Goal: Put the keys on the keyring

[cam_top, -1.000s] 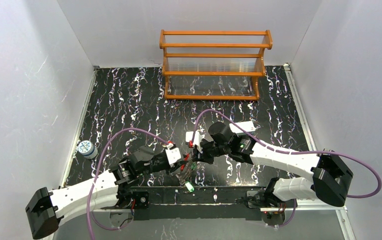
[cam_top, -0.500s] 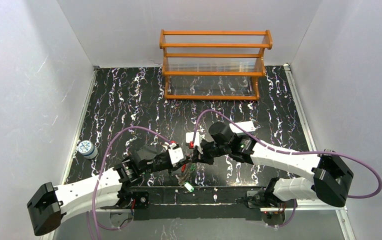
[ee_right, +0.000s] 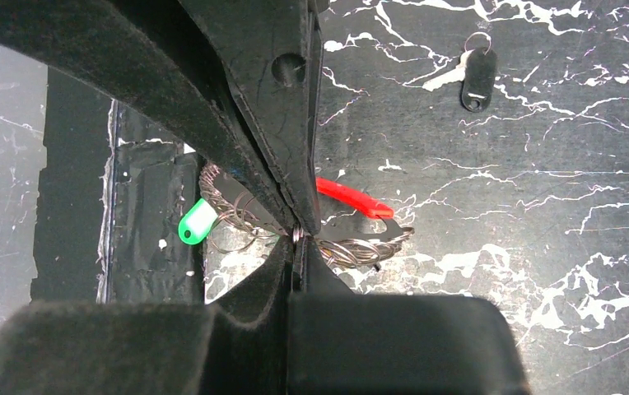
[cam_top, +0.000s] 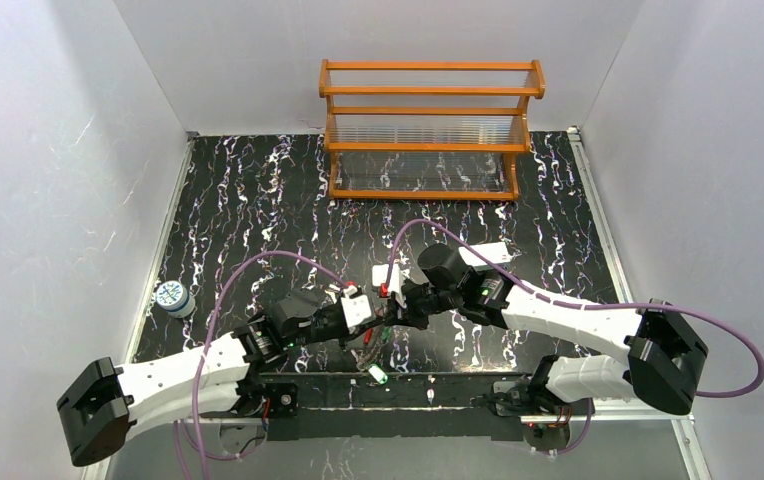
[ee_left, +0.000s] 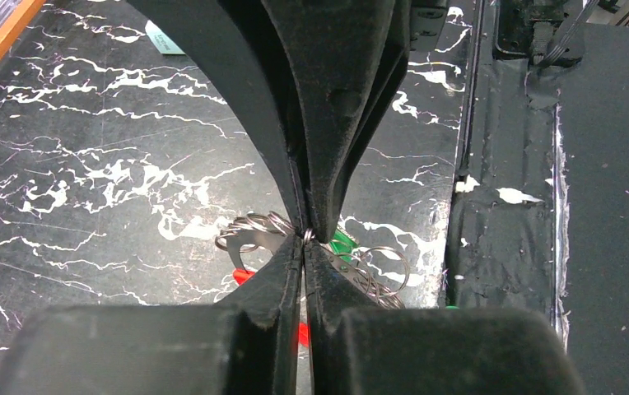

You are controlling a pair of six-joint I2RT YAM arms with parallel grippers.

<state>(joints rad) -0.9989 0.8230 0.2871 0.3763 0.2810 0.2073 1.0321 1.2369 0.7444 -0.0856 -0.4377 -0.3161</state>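
Brought closer, the left claw (ee_left: 305, 234) is being clamped onto the silver coiled-wire keyring (ee_left: 251, 224), which is also being pinched by the right claw (ee_right: 296, 235). Spreading its coil is likely being required next.

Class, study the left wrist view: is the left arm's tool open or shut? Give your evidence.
Shut. The left tool has its fingers meeting at the tips, with only a thin metal ring pinched between them.

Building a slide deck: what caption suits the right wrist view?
Right gripper shut on the keyring, green key beside it, black key lying apart.
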